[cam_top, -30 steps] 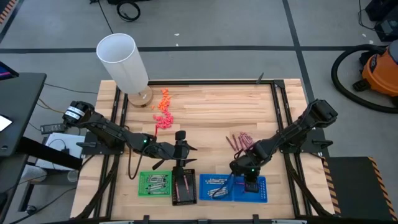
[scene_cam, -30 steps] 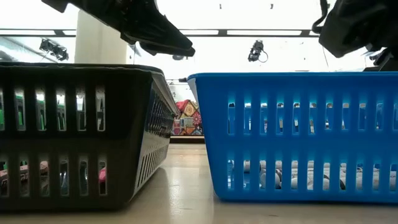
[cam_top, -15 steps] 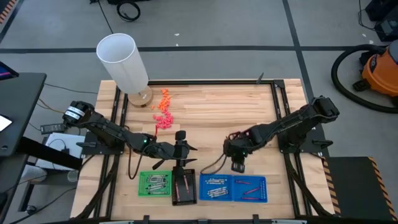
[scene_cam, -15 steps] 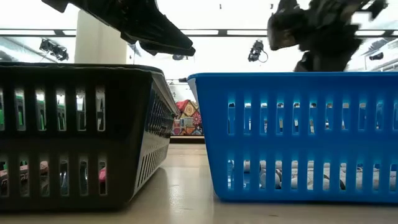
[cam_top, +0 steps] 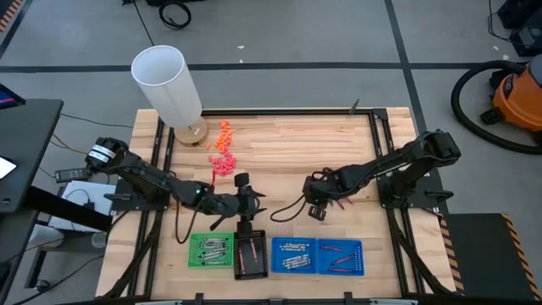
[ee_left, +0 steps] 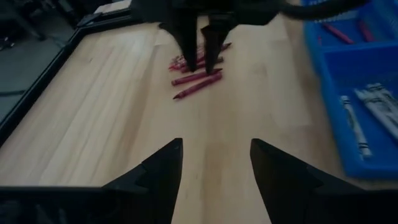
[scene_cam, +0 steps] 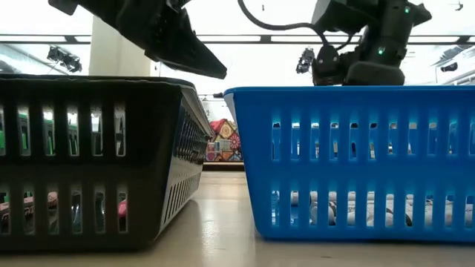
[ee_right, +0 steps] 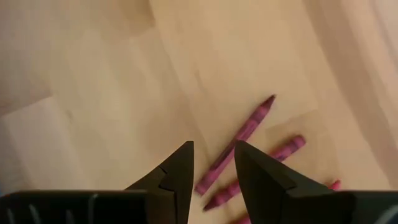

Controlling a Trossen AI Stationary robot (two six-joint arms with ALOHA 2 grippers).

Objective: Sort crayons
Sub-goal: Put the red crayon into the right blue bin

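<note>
A loose bunch of magenta crayons [ee_left: 196, 78] lies on the wooden table right of its middle; in the right wrist view they show as separate sticks [ee_right: 241, 135]. My right gripper [ee_right: 213, 163] hangs open just above them, pointing steeply down, with nothing between its fingers; it also shows in the high view [cam_top: 319, 210] and the left wrist view [ee_left: 199, 45]. My left gripper [cam_top: 252, 202] waits open over the table's middle, above the black tray [cam_top: 251, 257], fingers [ee_left: 163, 163] aimed toward the crayons. Grey and red crayons lie in the blue tray [cam_top: 318, 257].
A green tray [cam_top: 210, 251] stands left of the black one at the near edge. A tall white cylinder [cam_top: 169, 85] stands at the far left corner, with small orange and pink lumps [cam_top: 222, 148] beside it. In the low view the black tray [scene_cam: 96, 163] and blue tray [scene_cam: 349, 163] fill the foreground.
My right gripper has gone from above the blue tray toward the table's far edge and a little left, to the magenta crayons, and has tipped to point more steeply down. My left gripper has turned slightly in place.
</note>
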